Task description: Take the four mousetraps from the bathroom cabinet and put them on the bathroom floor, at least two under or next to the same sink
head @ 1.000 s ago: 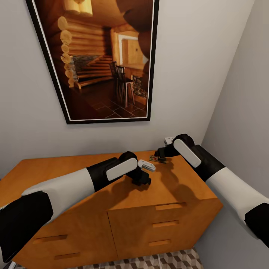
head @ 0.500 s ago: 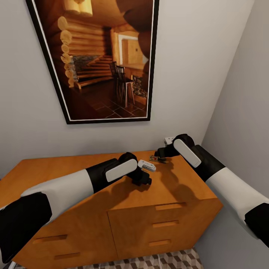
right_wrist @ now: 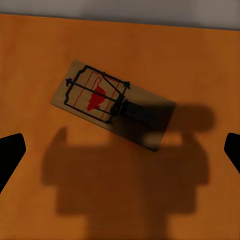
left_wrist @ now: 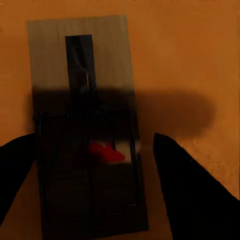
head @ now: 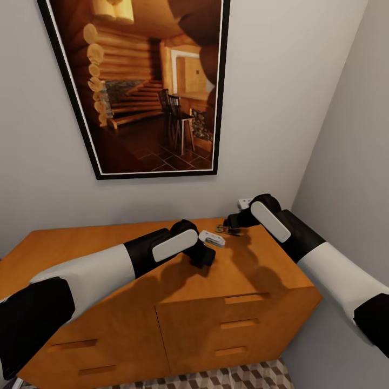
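Two mousetraps lie on the orange-brown cabinet (head: 97, 248) top. One mousetrap (left_wrist: 82, 75), a tan board with dark wire and a red mark, sits between the fingers of my left gripper (left_wrist: 95, 145), which is open and straddles it close above. My left gripper (head: 204, 258) points down at the cabinet's middle right and hides that trap in the head view. The other mousetrap (right_wrist: 112, 105) lies slanted under my open right gripper (right_wrist: 125, 145), with both fingers wide apart. In the head view this mousetrap (head: 227, 230) rests near the back right corner by my right gripper (head: 232, 221).
A large framed picture (head: 146, 86) hangs on the grey wall behind the cabinet. A side wall (head: 351, 135) closes in on the right. Drawer fronts with recessed slot pulls face me. A strip of cube-patterned bathroom floor (head: 243, 375) shows below.
My left gripper has shifted slightly back and left over the cabinet top. The right arm and its mousetrap have not moved.
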You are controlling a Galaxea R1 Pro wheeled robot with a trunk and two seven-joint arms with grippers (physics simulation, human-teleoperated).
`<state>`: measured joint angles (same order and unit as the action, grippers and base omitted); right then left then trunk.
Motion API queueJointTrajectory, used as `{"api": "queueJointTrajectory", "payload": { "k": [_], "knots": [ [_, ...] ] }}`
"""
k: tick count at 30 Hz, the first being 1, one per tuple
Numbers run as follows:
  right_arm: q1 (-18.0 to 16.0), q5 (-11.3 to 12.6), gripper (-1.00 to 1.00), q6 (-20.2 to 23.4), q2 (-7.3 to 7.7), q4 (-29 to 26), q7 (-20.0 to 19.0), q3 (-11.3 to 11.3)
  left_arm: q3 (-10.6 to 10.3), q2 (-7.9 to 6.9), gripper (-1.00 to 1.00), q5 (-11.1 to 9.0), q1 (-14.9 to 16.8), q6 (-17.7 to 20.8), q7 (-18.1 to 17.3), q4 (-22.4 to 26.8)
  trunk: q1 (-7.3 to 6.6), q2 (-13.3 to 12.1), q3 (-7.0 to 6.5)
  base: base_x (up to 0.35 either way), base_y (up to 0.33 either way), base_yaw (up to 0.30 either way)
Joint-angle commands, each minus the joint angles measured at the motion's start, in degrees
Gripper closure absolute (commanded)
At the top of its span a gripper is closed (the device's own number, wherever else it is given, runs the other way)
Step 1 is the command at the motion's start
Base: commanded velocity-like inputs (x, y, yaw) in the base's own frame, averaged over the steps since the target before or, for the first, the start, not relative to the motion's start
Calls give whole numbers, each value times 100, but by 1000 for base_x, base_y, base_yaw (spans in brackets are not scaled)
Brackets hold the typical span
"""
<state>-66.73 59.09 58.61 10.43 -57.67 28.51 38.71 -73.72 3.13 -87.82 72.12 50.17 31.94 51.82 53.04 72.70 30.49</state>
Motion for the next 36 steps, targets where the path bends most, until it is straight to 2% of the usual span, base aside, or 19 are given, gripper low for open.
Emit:
{"api": "queueJointTrajectory", "payload": {
  "k": [1, 8, 23, 36],
  "knots": [
    [-7, 58, -100, 2, 8, -7, 58, 60, -15, -3, 100, -121, -145, -30, 57, -287, 2, 2, 8, 0, 0, 0],
    [-8, 58, -100, -6, 11, -7, 50, 230, -18, -5, 100, -113, -145, -30, 50, -287, 2, 2, 8, 0, 0, 0],
    [-7, 58, -100, -7, 12, 1, 50, 239, -9, -17, 100, -116, -145, -24, 53, -249, 2, 2, 8, 0, 0, 0],
    [-7, 54, -100, -10, -14, 17, 55, 234, 57, 38, 100, -121, -135, 52, 99, 85, 2, 2, 8, 0, 0, 0]
  ]
}}
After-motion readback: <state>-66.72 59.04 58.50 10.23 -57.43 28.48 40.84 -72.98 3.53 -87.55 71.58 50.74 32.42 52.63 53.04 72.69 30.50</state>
